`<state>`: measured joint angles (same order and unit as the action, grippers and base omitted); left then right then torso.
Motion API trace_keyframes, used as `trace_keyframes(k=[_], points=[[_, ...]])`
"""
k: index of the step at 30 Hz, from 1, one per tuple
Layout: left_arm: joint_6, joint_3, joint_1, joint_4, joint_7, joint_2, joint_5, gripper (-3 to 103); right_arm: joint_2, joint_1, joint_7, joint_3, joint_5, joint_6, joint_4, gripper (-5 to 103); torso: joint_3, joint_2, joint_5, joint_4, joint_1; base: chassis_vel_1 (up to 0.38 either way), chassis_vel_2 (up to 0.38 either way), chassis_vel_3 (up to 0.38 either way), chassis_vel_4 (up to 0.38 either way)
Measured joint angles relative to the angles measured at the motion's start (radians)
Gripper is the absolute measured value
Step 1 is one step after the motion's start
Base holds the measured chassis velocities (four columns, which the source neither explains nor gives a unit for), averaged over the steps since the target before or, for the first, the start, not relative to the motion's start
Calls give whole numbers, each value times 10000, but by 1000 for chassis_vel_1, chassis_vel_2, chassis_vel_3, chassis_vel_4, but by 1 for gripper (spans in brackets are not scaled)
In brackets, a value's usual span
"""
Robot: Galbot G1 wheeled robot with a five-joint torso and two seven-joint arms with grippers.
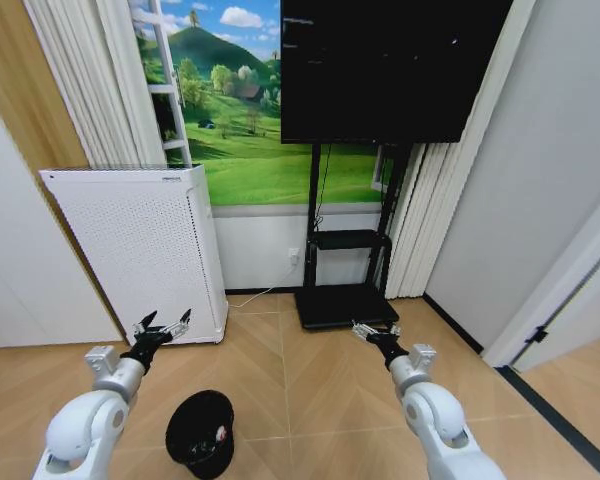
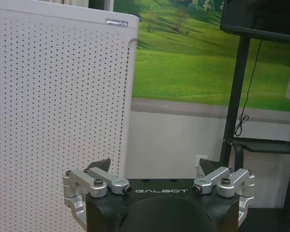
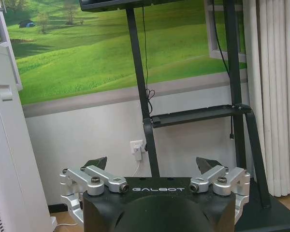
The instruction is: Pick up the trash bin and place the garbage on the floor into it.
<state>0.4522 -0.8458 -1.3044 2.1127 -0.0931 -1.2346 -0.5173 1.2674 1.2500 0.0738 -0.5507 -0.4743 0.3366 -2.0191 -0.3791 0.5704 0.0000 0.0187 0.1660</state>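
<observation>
Both arms are raised over the floor (image 1: 340, 400): left gripper (image 1: 164, 325) and right gripper (image 1: 374, 331) spread wide, holding nothing, trash bin (image 1: 202, 432) standing below between them.

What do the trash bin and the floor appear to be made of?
The trash bin looks like black plastic with a thin, slightly glossy black bag liner crinkled at its rim; the wall material stays uncertain. The floor looks like tan wood-look laminate or vinyl: printed grain, chevron panel seams, soft sheen.
</observation>
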Motion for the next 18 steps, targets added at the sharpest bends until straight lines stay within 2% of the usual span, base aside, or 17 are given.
trace_keyframes(k=[18], points=[[23, -80, -24, 120, -12, 95, -120, 100, 28, 29, -2, -8, -18, 49, -86, 100, -415, 693, 1, 0, 279, 0, 0, 0, 0]])
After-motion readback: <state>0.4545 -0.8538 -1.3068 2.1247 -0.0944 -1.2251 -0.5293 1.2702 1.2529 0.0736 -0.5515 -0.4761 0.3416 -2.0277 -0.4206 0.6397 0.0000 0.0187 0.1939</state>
